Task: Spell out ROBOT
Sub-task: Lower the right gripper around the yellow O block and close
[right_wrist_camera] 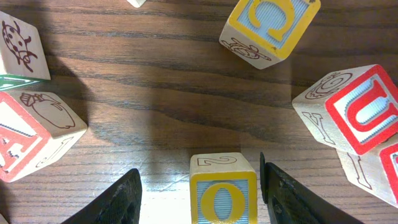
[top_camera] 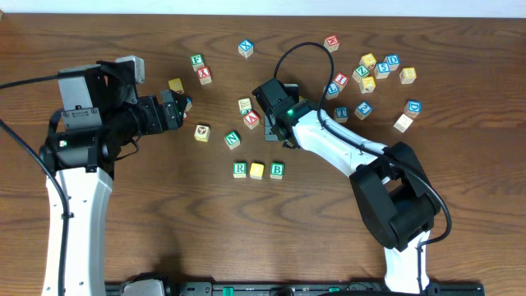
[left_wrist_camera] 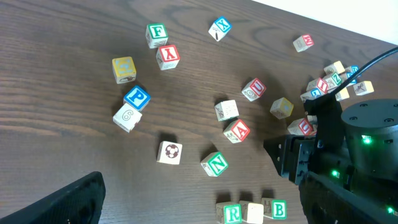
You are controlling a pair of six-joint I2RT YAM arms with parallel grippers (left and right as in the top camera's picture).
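Row of R block point(top_camera: 239, 169), middle block point(top_camera: 257, 170), B block point(top_camera: 277, 170); N block point(top_camera: 233, 139) behind.

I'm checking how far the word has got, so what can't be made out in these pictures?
Overhead: the letter on the yellow block between the R block and the B block is too small to read.
Overhead: the O block is hidden under the right gripper.

1. the whole table point(top_camera: 164, 247) was seen from high above.
2. the left wrist view was angled across it, the r block point(left_wrist_camera: 232, 213) at its edge.
3. the right wrist view was pointed steeply down, close up; the a block point(right_wrist_camera: 25, 134) was shared by all.
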